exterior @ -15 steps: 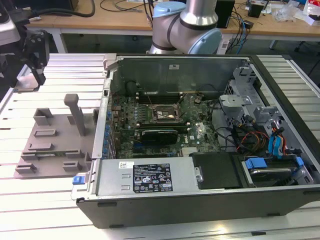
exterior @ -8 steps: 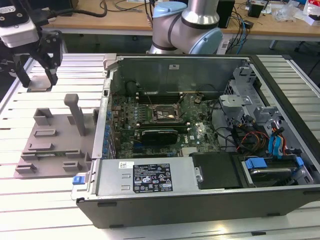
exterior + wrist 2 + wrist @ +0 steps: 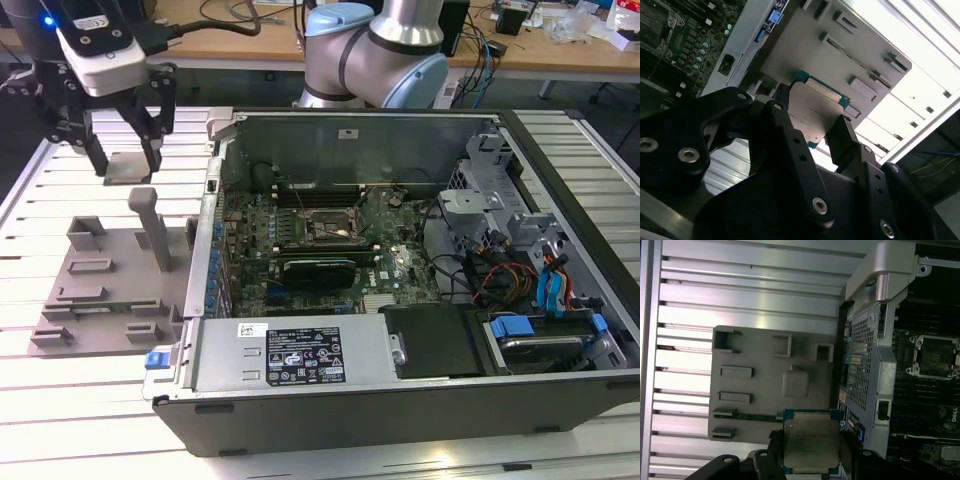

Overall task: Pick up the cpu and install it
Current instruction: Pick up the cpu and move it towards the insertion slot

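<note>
The cpu [image 3: 810, 442] is a flat square chip with a pale silver top and a green rim, clamped by two opposite edges between black fingers [image 3: 842, 137]. My gripper [image 3: 125, 163] is shut on it and hangs at the exterior view's left, above the far end of the grey tray [image 3: 110, 290]. In the second wrist view the cpu [image 3: 812, 110] sits between the jaws of my gripper [image 3: 812, 125], over the tray [image 3: 805, 50]. The black socket frame [image 3: 330, 228] lies on the motherboard inside the open computer case [image 3: 420, 380], well to the exterior view's right of my gripper.
The tray carries an upright grey post [image 3: 150, 225] and several raised holders just below my gripper. The case's metal side wall [image 3: 867, 375] stands between tray and socket [image 3: 935, 357]. A long black heatsink block [image 3: 320, 270] lies in front of the socket. Slatted aluminium table [image 3: 60, 420] surrounds everything.
</note>
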`<state>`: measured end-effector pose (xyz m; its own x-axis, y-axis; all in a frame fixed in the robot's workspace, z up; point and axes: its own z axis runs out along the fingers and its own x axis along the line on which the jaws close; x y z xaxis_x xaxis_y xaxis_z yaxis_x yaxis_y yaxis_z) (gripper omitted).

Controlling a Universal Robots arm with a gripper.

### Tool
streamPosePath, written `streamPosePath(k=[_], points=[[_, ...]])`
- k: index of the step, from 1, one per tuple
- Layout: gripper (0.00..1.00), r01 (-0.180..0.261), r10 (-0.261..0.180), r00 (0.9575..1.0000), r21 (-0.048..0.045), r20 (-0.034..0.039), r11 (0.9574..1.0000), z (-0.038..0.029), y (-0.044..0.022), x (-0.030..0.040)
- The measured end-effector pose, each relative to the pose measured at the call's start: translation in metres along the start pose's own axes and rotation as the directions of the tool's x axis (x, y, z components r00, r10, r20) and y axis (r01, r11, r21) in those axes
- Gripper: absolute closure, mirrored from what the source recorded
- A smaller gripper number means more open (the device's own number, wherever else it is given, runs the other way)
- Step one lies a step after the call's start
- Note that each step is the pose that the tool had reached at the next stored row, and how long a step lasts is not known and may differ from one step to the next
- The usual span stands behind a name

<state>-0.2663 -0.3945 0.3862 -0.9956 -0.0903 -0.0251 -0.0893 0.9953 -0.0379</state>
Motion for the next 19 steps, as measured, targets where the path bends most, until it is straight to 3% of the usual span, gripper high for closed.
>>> streamPosePath(k=[4,12,15,19], points=[[0.45,0.0,0.0,1.0,0.0051,-0.001,1.0,0.0019,-0.0002,-0.0137],[0.45,0.0,0.0,1.0,0.007,-0.0029,1.0,0.0086,-0.0005,-0.0288],[0.45,0.0,0.0,1.0,0.007,-0.005,1.0,0.0145,0.0007,-0.0387],[0.45,0.0,0.0,1.0,0.0078,-0.0065,1.0,0.0155,0.0012,-0.0547]])
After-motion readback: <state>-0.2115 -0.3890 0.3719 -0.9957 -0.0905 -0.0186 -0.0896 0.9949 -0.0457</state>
